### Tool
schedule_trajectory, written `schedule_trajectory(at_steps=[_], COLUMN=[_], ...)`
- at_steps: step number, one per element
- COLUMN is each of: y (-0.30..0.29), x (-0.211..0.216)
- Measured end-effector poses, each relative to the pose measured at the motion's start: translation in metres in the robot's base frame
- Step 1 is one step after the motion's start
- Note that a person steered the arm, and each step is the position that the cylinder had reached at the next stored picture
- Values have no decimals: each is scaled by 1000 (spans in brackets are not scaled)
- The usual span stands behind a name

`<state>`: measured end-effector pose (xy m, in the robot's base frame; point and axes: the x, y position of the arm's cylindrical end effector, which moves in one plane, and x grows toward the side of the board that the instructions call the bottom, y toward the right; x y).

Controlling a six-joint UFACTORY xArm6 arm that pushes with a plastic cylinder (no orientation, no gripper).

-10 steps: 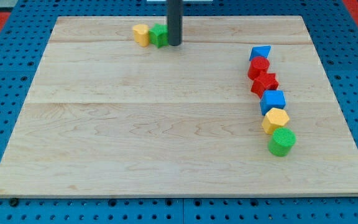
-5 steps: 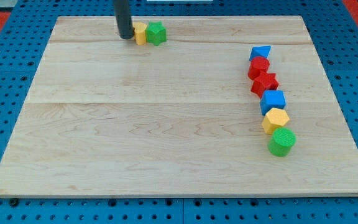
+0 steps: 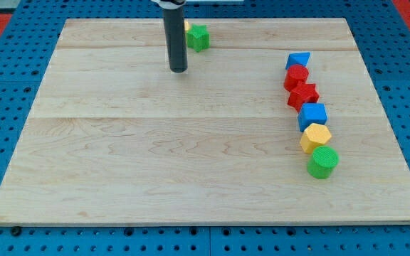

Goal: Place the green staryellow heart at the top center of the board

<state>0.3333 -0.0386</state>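
The green star (image 3: 198,37) lies near the view's top centre of the wooden board (image 3: 155,142). The yellow heart (image 3: 186,29) touches its left side and is mostly hidden behind the dark rod. My tip (image 3: 179,70) rests on the board just below and slightly left of the two blocks, apart from them.
A column of blocks runs down the view's right: a blue block (image 3: 298,60), two red blocks (image 3: 296,77) (image 3: 304,94), a blue cube (image 3: 312,114), a yellow block (image 3: 315,136) and a green cylinder (image 3: 323,161).
The tip went from the star's right to the heart's left, then down and right to below the pair. The heart and star slid right by a short way.
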Motion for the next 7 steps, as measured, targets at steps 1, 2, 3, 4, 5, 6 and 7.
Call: schedule_trajectory(at_steps=[1, 2, 3, 4, 5, 6, 7], y=[26, 22, 12, 6, 3, 18, 32], x=[0, 0, 0, 0, -1, -25, -70])
